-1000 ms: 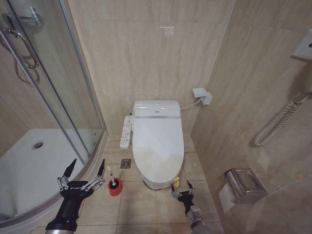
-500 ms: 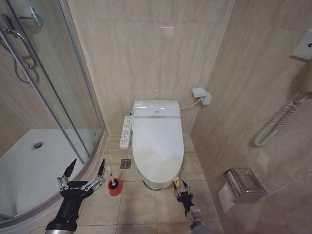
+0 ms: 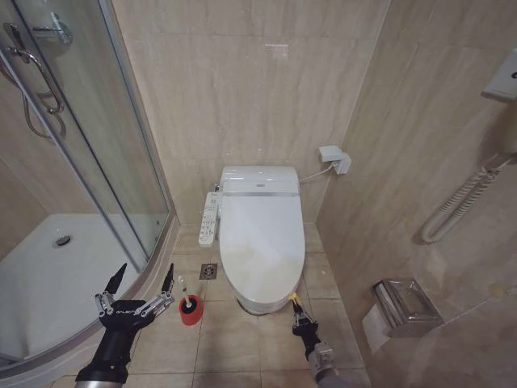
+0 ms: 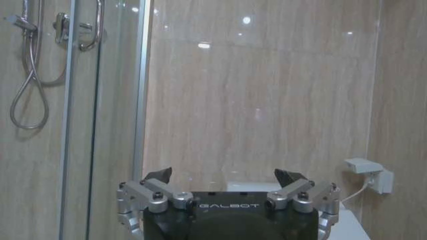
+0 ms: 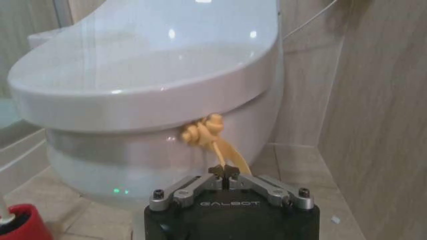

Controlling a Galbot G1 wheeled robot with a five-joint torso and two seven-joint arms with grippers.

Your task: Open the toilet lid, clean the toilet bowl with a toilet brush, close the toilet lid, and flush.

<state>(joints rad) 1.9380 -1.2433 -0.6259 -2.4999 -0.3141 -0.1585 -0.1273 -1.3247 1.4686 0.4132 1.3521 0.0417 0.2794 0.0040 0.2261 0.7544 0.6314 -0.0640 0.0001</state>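
toilet lid: down flat on the toilet
yellow cord: knotted at the lid's front edge
right claw: pinched on the cord
left claw: spread wide, beside the toilet brush in its red cup

We note a glossy white toilet lid, its knotted yellow cord, red brush cup, beige veined tiles.
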